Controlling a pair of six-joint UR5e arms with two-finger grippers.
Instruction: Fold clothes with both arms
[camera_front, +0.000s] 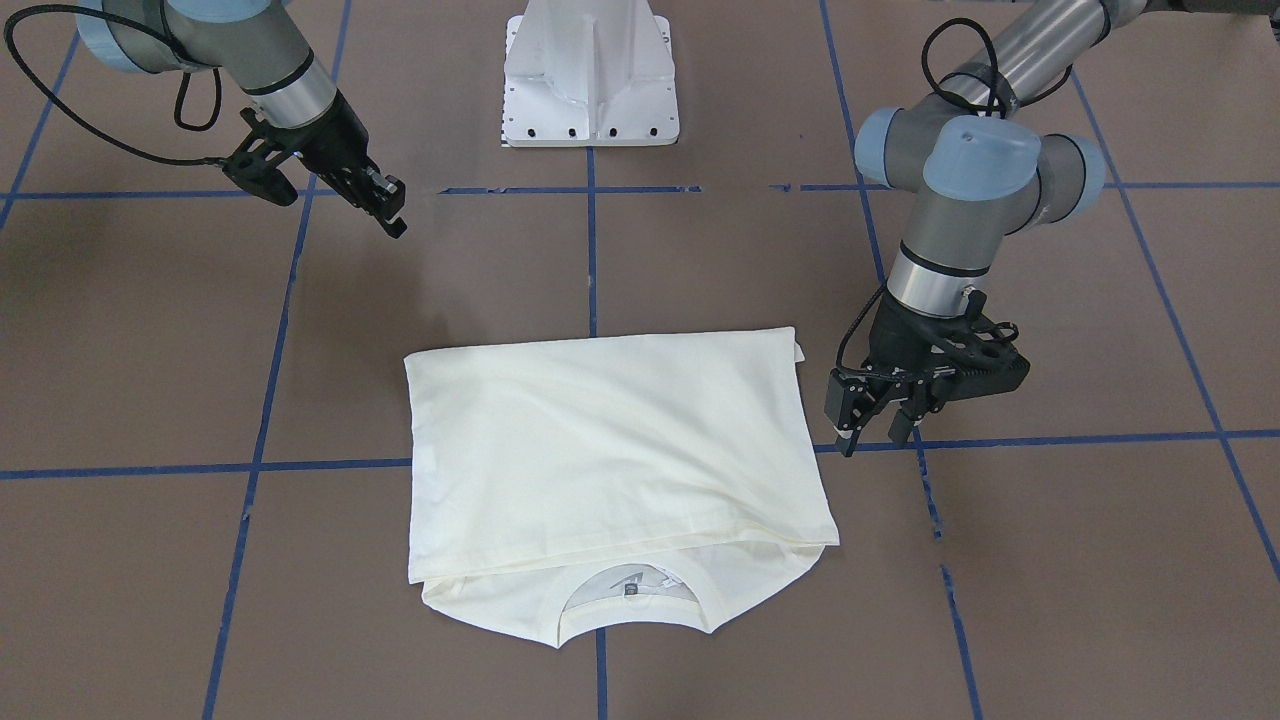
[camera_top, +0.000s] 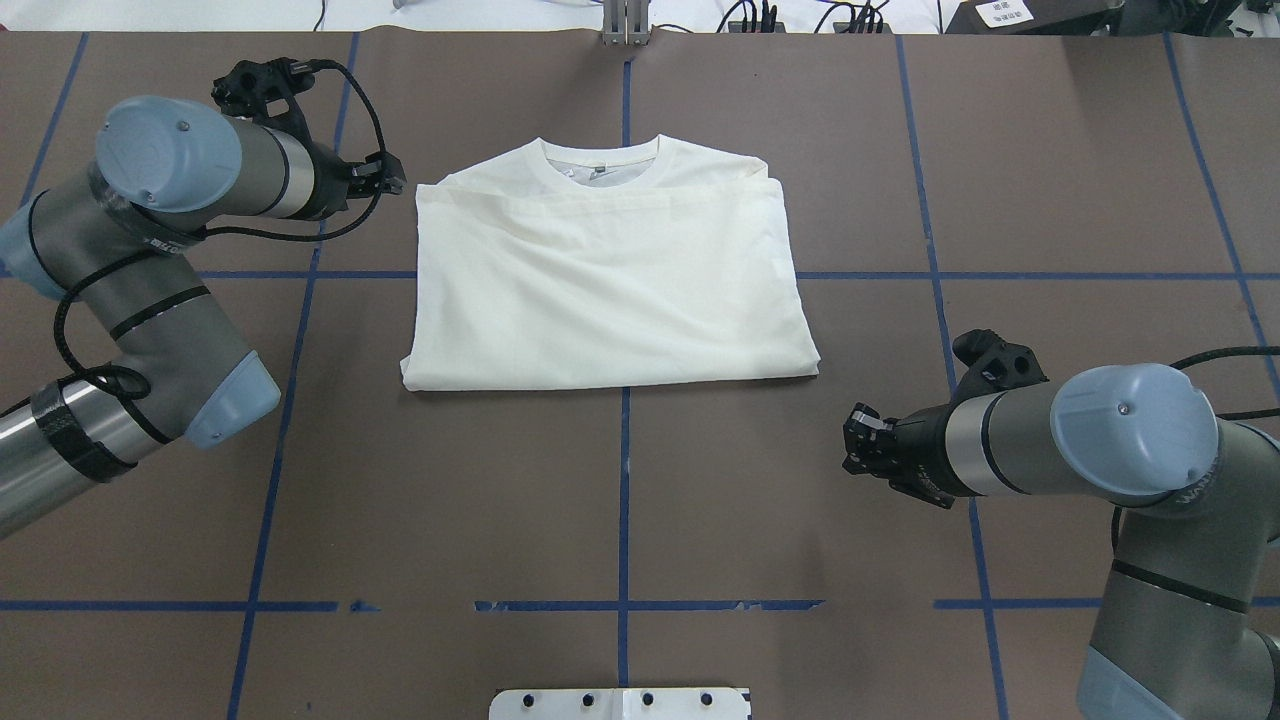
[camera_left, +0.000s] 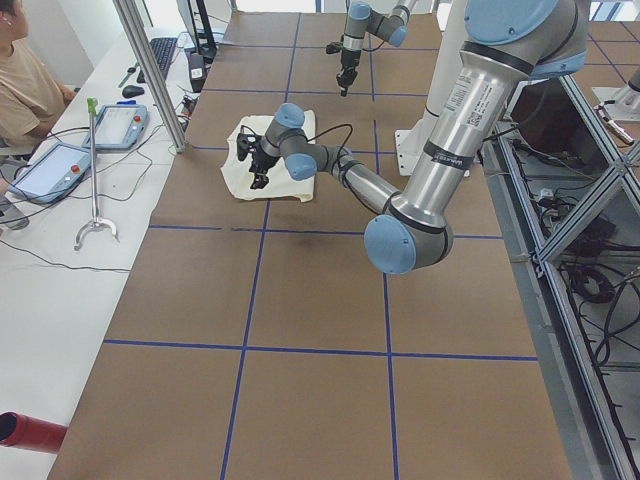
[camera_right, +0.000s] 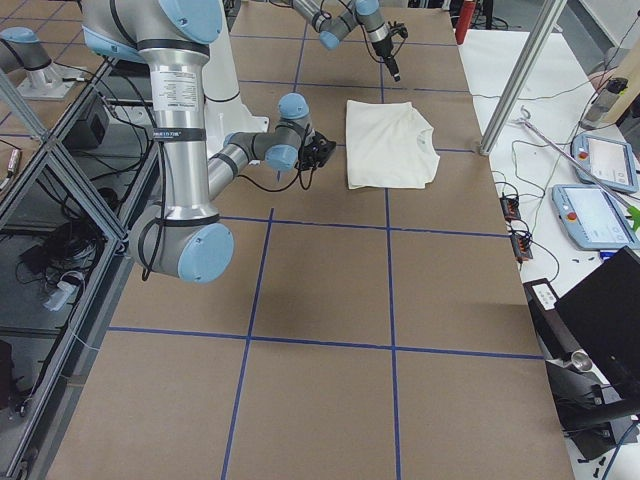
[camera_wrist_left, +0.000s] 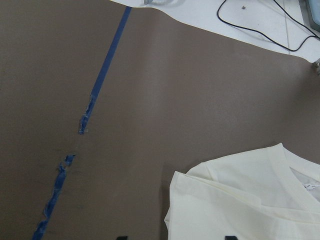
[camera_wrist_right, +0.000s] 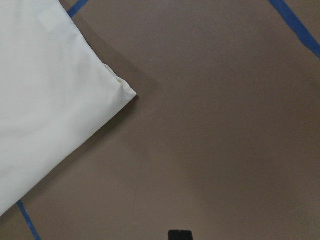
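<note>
The cream-white shirt (camera_front: 610, 450) lies folded in a flat rectangle at the middle of the table (camera_top: 600, 290), plain side up, ribbed neck (camera_top: 600, 165) at the far edge. My left gripper (camera_top: 385, 178) hovers open and empty just beside the shirt's shoulder corner (camera_wrist_left: 210, 185), apart from the cloth (camera_front: 880, 415). My right gripper (camera_top: 858, 445) is shut on nothing, a short way off the shirt's near folded corner (camera_wrist_right: 125, 90), and it hangs above the bare table (camera_front: 390, 210).
Blue tape lines (camera_top: 624, 480) grid the brown table. The white pedestal base (camera_front: 590, 80) stands at the robot's edge. On the side bench lie a metal grabber stick (camera_left: 95, 170) and handheld control tablets (camera_left: 115, 125); a person (camera_left: 25, 80) sits there.
</note>
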